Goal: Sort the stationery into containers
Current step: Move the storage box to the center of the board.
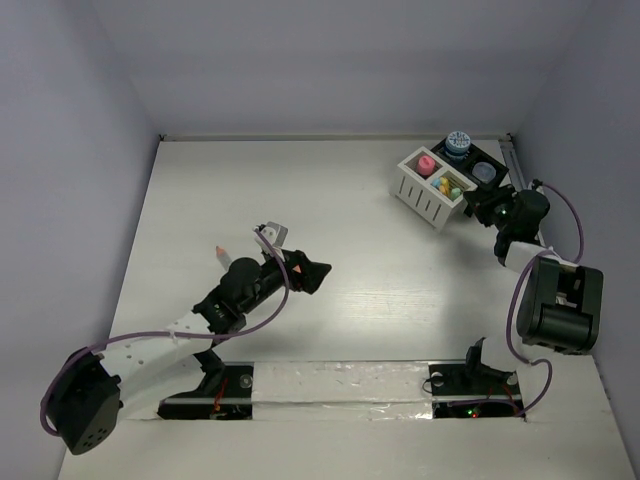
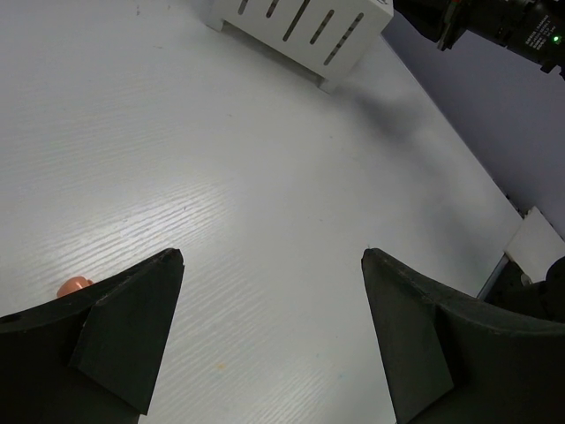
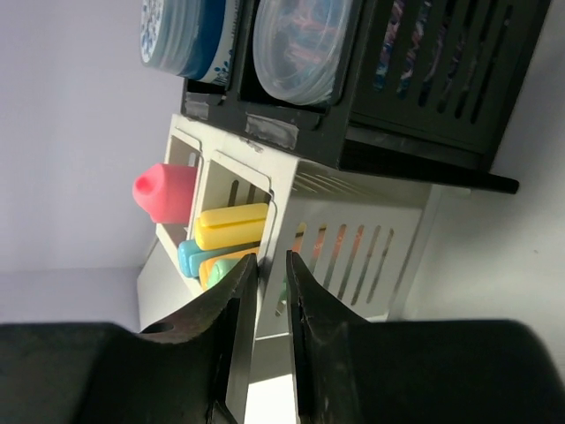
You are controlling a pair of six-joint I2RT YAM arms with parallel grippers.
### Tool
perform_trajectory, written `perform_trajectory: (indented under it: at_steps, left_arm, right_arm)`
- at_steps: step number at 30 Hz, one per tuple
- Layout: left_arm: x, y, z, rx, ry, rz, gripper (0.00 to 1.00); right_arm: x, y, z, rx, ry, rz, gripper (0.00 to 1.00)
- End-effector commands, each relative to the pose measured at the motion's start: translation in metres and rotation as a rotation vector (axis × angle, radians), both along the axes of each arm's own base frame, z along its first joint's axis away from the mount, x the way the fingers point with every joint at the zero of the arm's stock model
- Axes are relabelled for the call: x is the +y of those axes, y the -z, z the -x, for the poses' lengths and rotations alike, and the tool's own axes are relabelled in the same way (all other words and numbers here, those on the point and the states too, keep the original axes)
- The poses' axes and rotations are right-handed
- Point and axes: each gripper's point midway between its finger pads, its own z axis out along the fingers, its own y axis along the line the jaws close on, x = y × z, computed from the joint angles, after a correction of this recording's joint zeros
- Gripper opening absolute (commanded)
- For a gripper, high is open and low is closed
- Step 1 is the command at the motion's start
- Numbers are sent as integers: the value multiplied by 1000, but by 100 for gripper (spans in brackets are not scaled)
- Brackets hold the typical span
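Lavender walls are closing in on three sides of a white counter (image 1: 350, 320), and the action is running along a diagonal across it. Over on the left, the left arm (image 1: 150, 345) is reaching up from its near corner toward the middle. Just beside its wrist, an orange-tipped stick (image 1: 220, 250) is lying loose on the counter, well apart from the containers. The wrist view is catching only its orange end, peeking out behind one finger. The left hand (image 2: 272, 256) is hanging wide open over bare counter, holding nothing.

Moving right now, toward the far right corner, the white slatted box (image 1: 425, 195) is sitting there. It is already carrying a pink-capped bottle (image 3: 166, 193) in one compartment. In the next one a yellow stick (image 3: 231, 225) is lying with a pale-blue stick (image 3: 199, 256) beside it. Joined behind the box, the black tray section (image 3: 424, 88) is holding a blue-patterned round pot (image 1: 458, 143) and, next to it, a second pot with a clear lid (image 3: 296, 49).

Right up against the box's near right corner, the right hand (image 3: 269, 262) is sitting with its fingers drawn almost together, just a thin slit showing. Whether they are pinching anything, I cannot tell.
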Motion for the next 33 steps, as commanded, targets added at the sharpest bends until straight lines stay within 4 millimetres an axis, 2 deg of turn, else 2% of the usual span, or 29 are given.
perform_trajectory:
  at_steps: [1, 4, 6, 7, 10, 23, 33]
  left_arm:
    - [-5, -17, -1, -49, 13, 44, 79]
    - [-5, -17, -2, -49, 12, 44, 79]
    - [-5, -17, -2, -48, 12, 43, 79]
    - [-5, -16, -2, -47, 12, 42, 79]
    - [-6, -16, -2, -46, 13, 41, 79]
    - [-7, -17, -2, -46, 17, 46, 79]
    - [-7, -17, -2, -46, 19, 48, 79]
  right_arm:
    - [2, -8, -7, -56, -24, -11, 25]
    - [1, -7, -9, -64, -23, -16, 24]
    - [2, -9, -10, -75, -29, -16, 18]
    - [2, -9, -10, -78, -29, -15, 10]
    - [2, -11, -9, -90, -28, -14, 5]
    - [-15, -20, 8, -88, 53, 33, 0]
    - [-24, -20, 10, -82, 73, 47, 0]
